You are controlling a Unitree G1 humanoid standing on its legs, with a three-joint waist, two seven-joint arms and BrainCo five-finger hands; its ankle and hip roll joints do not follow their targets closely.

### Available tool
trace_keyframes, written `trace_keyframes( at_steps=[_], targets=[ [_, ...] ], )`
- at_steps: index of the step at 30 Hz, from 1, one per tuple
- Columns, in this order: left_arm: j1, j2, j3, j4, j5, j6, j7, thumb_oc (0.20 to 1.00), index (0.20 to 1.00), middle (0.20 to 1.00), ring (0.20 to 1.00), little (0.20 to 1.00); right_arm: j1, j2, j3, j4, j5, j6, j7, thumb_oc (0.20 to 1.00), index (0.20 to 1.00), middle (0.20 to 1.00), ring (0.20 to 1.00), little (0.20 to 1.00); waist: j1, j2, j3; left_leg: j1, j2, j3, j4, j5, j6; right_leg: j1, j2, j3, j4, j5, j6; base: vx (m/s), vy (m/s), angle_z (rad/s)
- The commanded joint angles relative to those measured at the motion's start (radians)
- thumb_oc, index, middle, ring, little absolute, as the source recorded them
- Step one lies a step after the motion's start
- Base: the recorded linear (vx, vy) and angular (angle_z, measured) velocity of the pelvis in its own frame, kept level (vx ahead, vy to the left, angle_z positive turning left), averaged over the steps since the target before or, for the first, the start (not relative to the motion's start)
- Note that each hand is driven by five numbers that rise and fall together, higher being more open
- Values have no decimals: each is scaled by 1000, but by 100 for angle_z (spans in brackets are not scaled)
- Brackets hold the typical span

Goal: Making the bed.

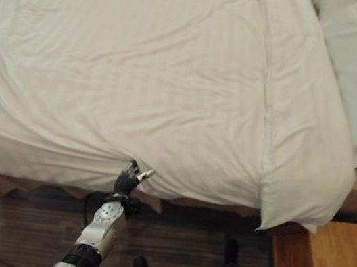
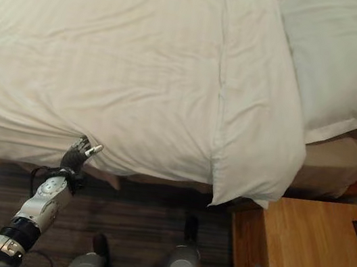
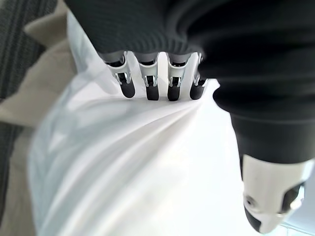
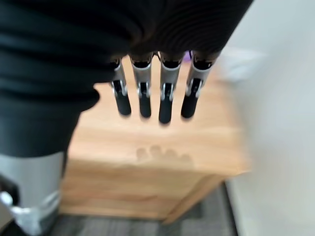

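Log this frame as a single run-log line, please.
task: making bed | left hand: open, at duvet near edge | right hand: open, moving over wooden nightstand | pillow: at head

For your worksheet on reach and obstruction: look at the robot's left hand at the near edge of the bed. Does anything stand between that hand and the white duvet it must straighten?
Nothing visible does. The left hand is already at the hanging near edge of the white duvet, with its fingers straight against the cloth.
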Motion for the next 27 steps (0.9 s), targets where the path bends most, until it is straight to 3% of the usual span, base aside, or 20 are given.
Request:
trace_keyframes(
  at_steps=[1, 2, 5, 6, 7, 8, 9, 11, 13, 14, 16, 20, 21, 23, 27],
  targets=[
    [-35, -56, -7, -114, -48, -31, -94, 1000, 1000, 1000, 1000, 1000, -37, -162, 9, -107, -40, -6, -74, 1000, 1000, 1000, 1000, 1000, -23, 11, -22, -45, 72, -81, 87, -59, -36, -24, -15, -46, 48, -109, 33, -10, 64, -3],
    [-33, -56, -7, -116, -48, -30, -95, 1000, 1000, 1000, 1000, 1000, -35, -162, 8, -110, -40, -5, -74, 1000, 1000, 1000, 1000, 1000, -23, 11, -23, -45, 71, -80, 86, -59, -36, -24, -15, -46, 47, -108, 34, -10, 73, -4],
    [24, -66, 16, -139, -64, -12, -104, 1000, 1000, 1000, 1000, 1000, -59, -195, -5, -441, -50, -28, -66, 1000, 1000, 1000, 1000, 1000, -12, -32, -54, -26, 62, -73, 64, -64, -24, -32, -15, -30, 53, -95, 43, -3, 74, -6],
    [15, -69, 7, -129, -47, -3, -105, 1000, 1000, 1000, 1000, 1000, -75, -182, -5, -530, -10, -44, -61, 539, 539, 539, 539, 539, -13, -44, -64, -20, 59, -70, 56, -64, -20, -34, -15, -27, 56, -95, 45, 10, 28, -11],
    [13, -72, 2, -127, -35, 6, -107, 1000, 1000, 1000, 1000, 1000, -81, -164, -16, -606, 51, -62, -52, 379, 379, 379, 379, 379, -15, -52, -74, -17, 58, -70, 50, -64, -17, -33, -14, -26, 56, -94, 45, 22, 19, -6],
    [13, -71, 1, -126, -35, 6, -107, 1000, 1000, 1000, 1000, 1000, -73, -162, -19, -614, 52, -57, -52, 379, 379, 379, 379, 379, -13, -54, -75, -15, 57, -69, 48, -64, -17, -32, -15, -25, 56, -95, 45, 36, 43, 2],
    [1, -73, -8, -112, -21, 9, -111, 1000, 1000, 1000, 1000, 1000, -98, -117, -18, -712, 215, -127, -43, 200, 200, 200, 200, 200, -9, -66, -89, -6, 50, -64, 34, -63, -12, -29, -15, -24, 56, -87, 47, 29, 52, 0],
    [-11, -77, -8, -80, -36, 17, -116, 1000, 1000, 1000, 1000, 1000, -149, -60, -8, -774, 368, -188, -28, 200, 200, 200, 200, 200, 2, -71, -100, -3, 44, -64, 27, -64, -8, -25, -17, -28, 51, -79, 48, 28, 45, -4],
    [-14, -73, -14, -65, -38, 22, -124, 1000, 1000, 1000, 1000, 1000, -177, -39, 2, -791, 423, -207, -10, 200, 200, 200, 200, 200, 6, -73, -104, -2, 42, -63, 25, -66, -6, -21, -19, -30, 46, -74, 49, 48, 39, -4],
    [-22, -62, -24, -9, -14, 43, -138, 1000, 1000, 1000, 1000, 1000, -256, 41, 16, -829, 615, -274, 32, 200, 200, 200, 200, 200, 25, -69, -116, -3, 35, -68, 20, -65, -3, -14, -21, -37, 37, -68, 48, 72, 47, -1],
    [-19, -57, -22, 11, 14, 50, -141, 1000, 1000, 1000, 1000, 1000, -278, 73, 12, -838, 704, -301, 51, 200, 200, 200, 200, 200, 31, -68, -117, -5, 33, -71, 19, -64, -2, -12, -22, -37, 36, -69, 49, 57, 32, 1],
    [52, -67, 8, 83, -2, 61, -142, 1000, 1000, 1000, 1000, 1000, -362, 188, -36, -871, 985, -411, 96, 200, 200, 200, 200, 200, 72, -40, -106, -18, 23, -88, 17, -57, 1, -12, -30, -43, 33, -75, 48, 45, 23, 10],
    [94, -69, 4, 81, -24, 61, -162, 1000, 1000, 1000, 1000, 1000, -420, 212, -60, -880, 1066, -468, 101, 200, 200, 200, 200, 200, 89, -21, -94, -30, 16, -95, 15, -53, 0, -18, -34, -42, 30, -76, 47, 19, 12, 27],
    [108, -67, 2, 77, -43, 60, -174, 1000, 1000, 1000, 1000, 1000, -455, 213, -68, -871, 1098, -493, 102, 200, 200, 200, 200, 200, 96, -13, -86, -38, 14, -98, 16, -50, 0, -24, -36, -43, 30, -75, 48, -19, 7, 19],
    [44, -86, -44, 109, -91, 28, -176, 1000, 1000, 1000, 1000, 1000, -675, 203, -55, -841, 1167, -562, 97, 200, 200, 200, 200, 200, 111, 38, -27, -99, 1, -107, 19, -25, -8, -82, -46, -25, 27, -67, 48, -91, 4, -1]
  ],
)
